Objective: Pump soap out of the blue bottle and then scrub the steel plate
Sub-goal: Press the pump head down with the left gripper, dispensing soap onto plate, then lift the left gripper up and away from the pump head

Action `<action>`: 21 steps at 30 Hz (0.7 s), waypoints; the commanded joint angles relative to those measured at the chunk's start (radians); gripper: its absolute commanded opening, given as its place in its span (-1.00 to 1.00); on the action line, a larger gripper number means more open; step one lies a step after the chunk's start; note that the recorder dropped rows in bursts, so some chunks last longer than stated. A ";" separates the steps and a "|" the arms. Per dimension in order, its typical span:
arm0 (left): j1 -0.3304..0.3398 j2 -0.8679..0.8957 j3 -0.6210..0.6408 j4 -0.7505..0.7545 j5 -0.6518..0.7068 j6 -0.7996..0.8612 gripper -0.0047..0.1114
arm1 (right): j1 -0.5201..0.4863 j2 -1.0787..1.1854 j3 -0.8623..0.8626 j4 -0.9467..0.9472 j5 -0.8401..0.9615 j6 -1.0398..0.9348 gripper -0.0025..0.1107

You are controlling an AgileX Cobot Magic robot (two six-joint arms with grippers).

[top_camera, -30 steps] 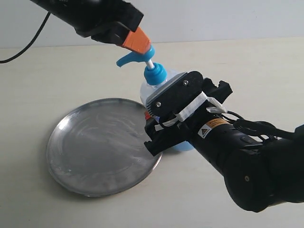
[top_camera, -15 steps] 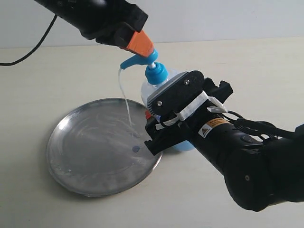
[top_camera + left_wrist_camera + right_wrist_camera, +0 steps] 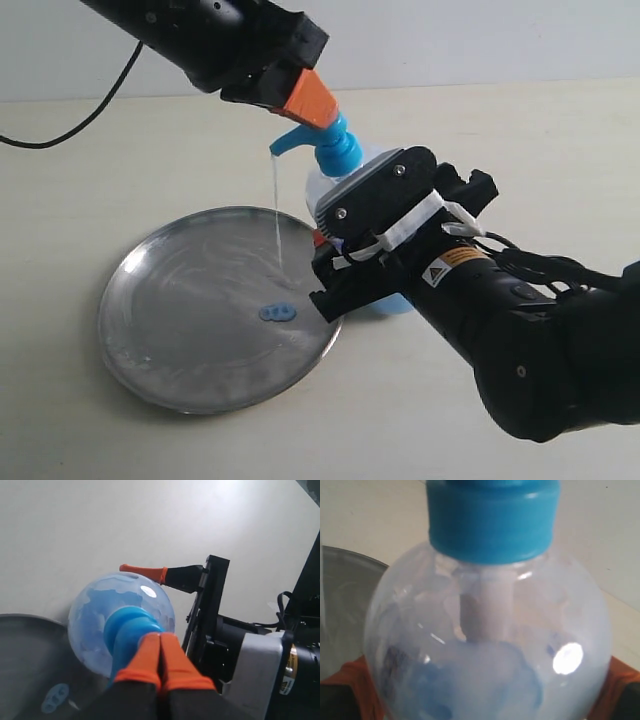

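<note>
The blue bottle [image 3: 322, 188] stands beside the steel plate's [image 3: 180, 340] right rim. My right gripper [image 3: 350, 245] is shut on its clear body, with orange fingers [image 3: 347, 682] on either side of the bottle [image 3: 490, 645]. My left gripper [image 3: 311, 100] is shut, nothing between its orange fingertips [image 3: 150, 652], and presses down on the blue pump head [image 3: 312, 140]. A thin stream of soap [image 3: 277, 215] falls from the spout. A small light blue soap blob [image 3: 277, 312] lies on the plate; it also shows in the left wrist view as the blob [image 3: 55, 697].
The beige table [image 3: 520, 150] runs to a pale wall at the back. A black cable [image 3: 62, 127] trails over the table's far left. My right arm's bulky black body [image 3: 540, 350] fills the near right.
My left gripper has pushed the pump head down. A soap stream came out of the spout, and the spot on the plate grew into a small blue blob. The right gripper held still.
</note>
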 commanded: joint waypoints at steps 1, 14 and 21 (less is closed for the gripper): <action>-0.014 0.109 0.051 0.130 0.086 -0.008 -0.92 | 0.008 0.000 -0.004 -0.089 0.031 0.004 -0.96; -0.018 0.110 0.107 0.132 0.000 -0.003 -0.92 | 0.008 0.000 -0.004 -0.089 0.031 0.008 -0.96; -0.018 -0.033 0.015 0.201 -0.033 -0.010 -0.92 | 0.008 -0.002 -0.004 -0.055 0.024 0.004 -0.96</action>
